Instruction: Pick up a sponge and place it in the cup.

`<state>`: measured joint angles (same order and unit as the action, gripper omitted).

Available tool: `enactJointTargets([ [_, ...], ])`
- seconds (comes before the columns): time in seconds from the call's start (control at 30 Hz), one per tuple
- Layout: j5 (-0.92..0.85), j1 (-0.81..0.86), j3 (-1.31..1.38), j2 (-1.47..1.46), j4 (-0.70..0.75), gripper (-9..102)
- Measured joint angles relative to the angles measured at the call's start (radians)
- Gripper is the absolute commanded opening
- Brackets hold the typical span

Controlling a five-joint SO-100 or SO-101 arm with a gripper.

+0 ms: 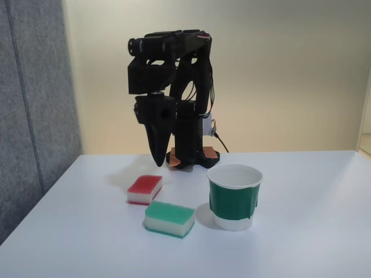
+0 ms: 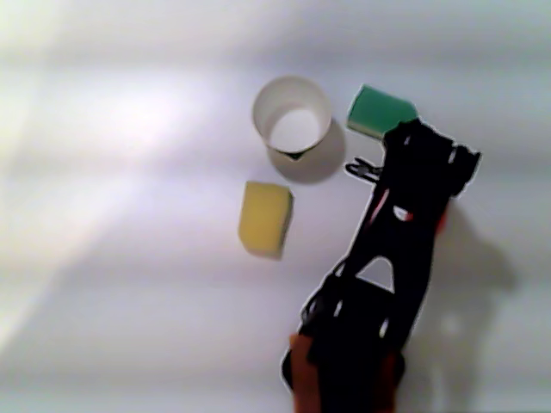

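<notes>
**Foam, paper and matt plastic on a smooth tabletop**

The sponge (image 1: 144, 189) at centre left of the fixed view looks like soft white foam under a rougher red scouring layer. The green-topped sponge (image 1: 169, 219) below it has the same porous foam body and a coarse, fibrous green face. The cup (image 1: 234, 197), right of centre, looks like thin paper, matt white inside, with a smooth dark green band. The arm (image 1: 171, 87) at upper centre appears to be matt black plastic. The table (image 1: 313, 231) is smooth, pale, faintly sheened. A grey panel (image 1: 32, 104) at far left looks like felt-like cloth.
</notes>
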<state>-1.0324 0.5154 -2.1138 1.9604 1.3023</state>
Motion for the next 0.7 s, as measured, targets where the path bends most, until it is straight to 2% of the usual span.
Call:
enactJointTargets([
  [0.13,-0.258,0.014,0.029,-0.055,0.018,0],
  [0.27,-0.595,0.038,0.064,-0.080,0.015,0],
  [0.33,-0.696,0.043,0.067,-0.081,0.009,0],
  [0.53,-0.876,0.040,0.084,-0.133,0.020,0],
  [0.7,-0.919,0.041,0.086,-0.164,0.035,13],
])
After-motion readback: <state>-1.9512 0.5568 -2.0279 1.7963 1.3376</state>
